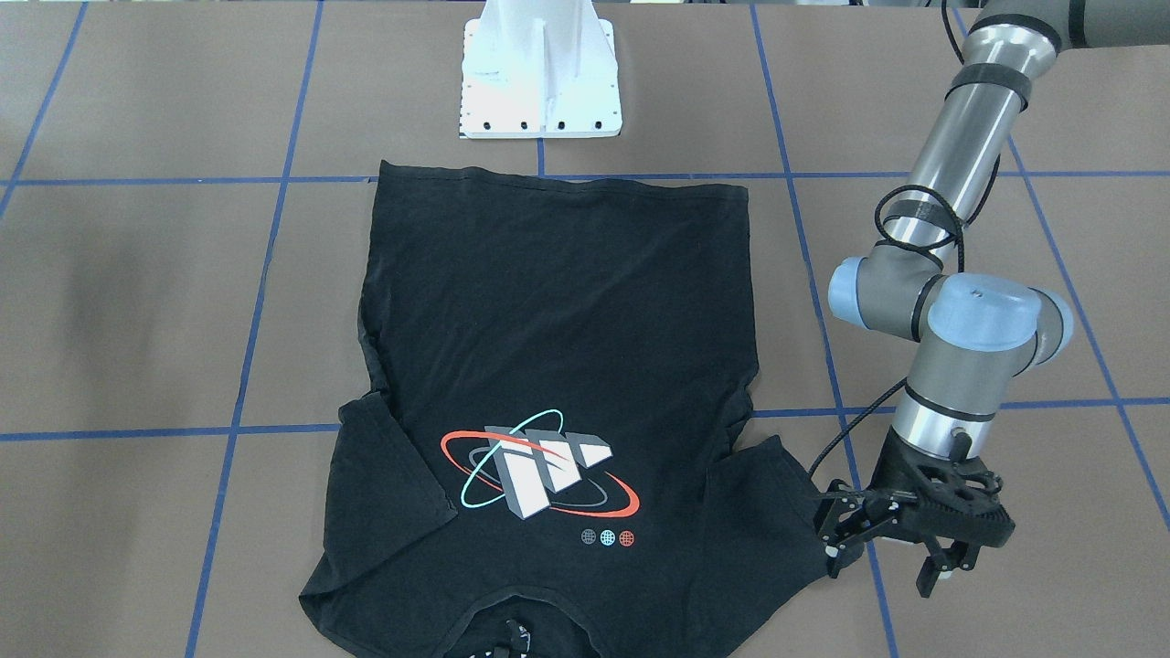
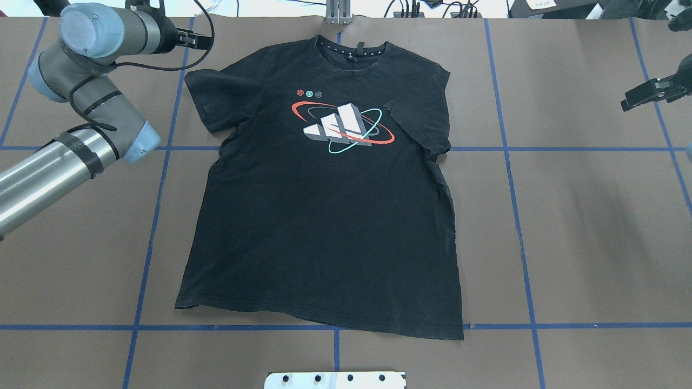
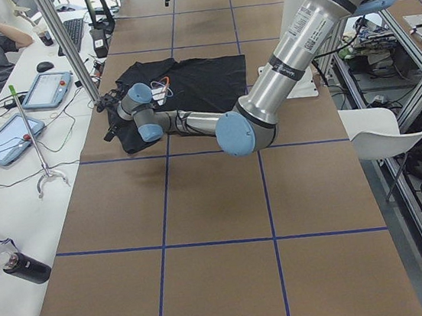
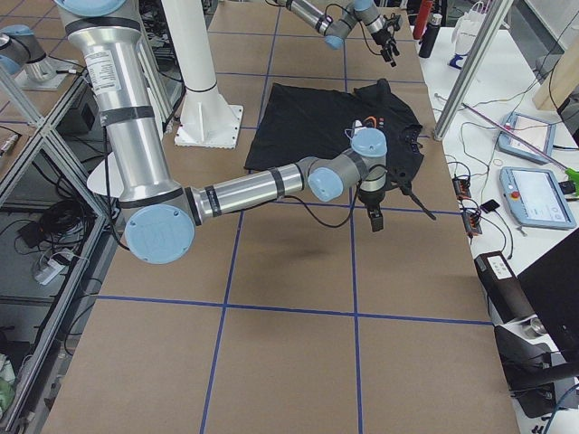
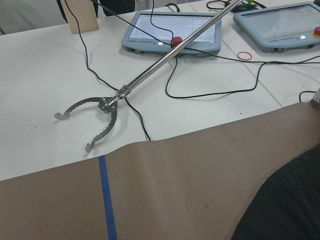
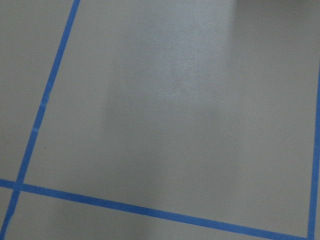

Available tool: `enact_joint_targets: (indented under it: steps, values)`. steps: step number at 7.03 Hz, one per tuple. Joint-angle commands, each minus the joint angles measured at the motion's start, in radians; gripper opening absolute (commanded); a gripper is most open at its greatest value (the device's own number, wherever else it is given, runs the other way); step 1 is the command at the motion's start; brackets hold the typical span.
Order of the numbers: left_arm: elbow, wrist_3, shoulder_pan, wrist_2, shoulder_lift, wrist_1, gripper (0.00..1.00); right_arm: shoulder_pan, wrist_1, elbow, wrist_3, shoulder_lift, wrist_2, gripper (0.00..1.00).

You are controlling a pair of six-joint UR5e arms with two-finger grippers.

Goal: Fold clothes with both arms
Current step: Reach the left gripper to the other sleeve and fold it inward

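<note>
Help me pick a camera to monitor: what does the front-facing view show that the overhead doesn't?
Only the front-facing view shows the left gripper whole, open beside a sleeve of the T-shirt, and most of the white pedestal base. Only the overhead shows the right gripper, well clear of the T-shirt, and the whole collar. Both show the T-shirt flat, print up, and the left arm.

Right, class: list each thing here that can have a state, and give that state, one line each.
T-shirt: spread flat, one sleeve folded in, print up.
Left gripper: open, beside the T-shirt.
Right gripper: clear of the T-shirt; open.
Grabber tool: lying flat, jaws open.
</note>
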Motion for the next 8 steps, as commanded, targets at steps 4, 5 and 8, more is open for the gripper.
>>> enact_joint_targets:
  steps: [4, 5, 8]
  values:
    - [0.089, -0.002, 0.053, 0.038, 0.035, -0.140, 1.00, 0.003, 0.000, -0.005, -0.004, 0.004, 0.002, 1.00]
    - [0.089, -0.004, 0.055, 0.034, 0.038, -0.157, 1.00, 0.002, 0.000, -0.005, -0.004, 0.004, 0.002, 1.00]
    - [0.091, -0.026, 0.067, 0.034, 0.078, -0.214, 0.91, 0.002, 0.000, -0.003, -0.003, 0.004, 0.002, 1.00]
